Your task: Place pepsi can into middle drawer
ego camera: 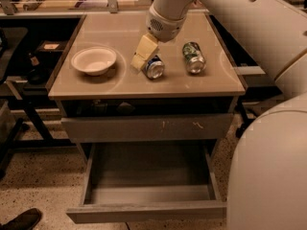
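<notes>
The pepsi can [154, 67], dark blue with a silver end, lies on its side on the cabinet top [124, 32], its end facing me. My gripper [144, 52] hangs from the white arm just left of and above the can, touching or nearly touching its far end. The middle drawer [146, 174], grey with a plain front panel, is pulled out wide below and holds nothing.
A green-and-silver can [193, 57] lies on its side to the right of the pepsi can. A white bowl [94, 60] stands at the left. A closed drawer front with white scratch marks [146, 127] sits above the open drawer. My white arm fills the right side.
</notes>
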You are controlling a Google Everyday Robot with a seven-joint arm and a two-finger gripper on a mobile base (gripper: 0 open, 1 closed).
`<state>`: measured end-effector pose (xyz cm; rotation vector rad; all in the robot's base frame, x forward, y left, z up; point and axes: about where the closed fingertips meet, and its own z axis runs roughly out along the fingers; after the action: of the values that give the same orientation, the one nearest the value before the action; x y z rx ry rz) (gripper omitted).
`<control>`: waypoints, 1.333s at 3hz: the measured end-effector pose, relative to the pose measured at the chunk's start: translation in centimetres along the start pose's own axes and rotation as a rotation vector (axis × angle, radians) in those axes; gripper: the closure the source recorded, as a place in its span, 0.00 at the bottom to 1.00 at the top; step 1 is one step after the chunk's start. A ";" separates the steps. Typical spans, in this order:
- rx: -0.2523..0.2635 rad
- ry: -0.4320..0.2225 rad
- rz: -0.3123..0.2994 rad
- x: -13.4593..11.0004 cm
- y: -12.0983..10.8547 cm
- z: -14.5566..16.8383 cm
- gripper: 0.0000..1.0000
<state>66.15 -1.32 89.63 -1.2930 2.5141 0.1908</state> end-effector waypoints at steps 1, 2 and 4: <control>-0.023 -0.003 0.038 -0.5 -0.5 1.9 0.00; -0.035 0.006 0.069 -1.3 -1.2 3.7 0.00; -0.053 0.027 0.111 -2.2 -2.6 6.4 0.00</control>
<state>70.82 0.44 84.31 -1.1841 2.6223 0.2679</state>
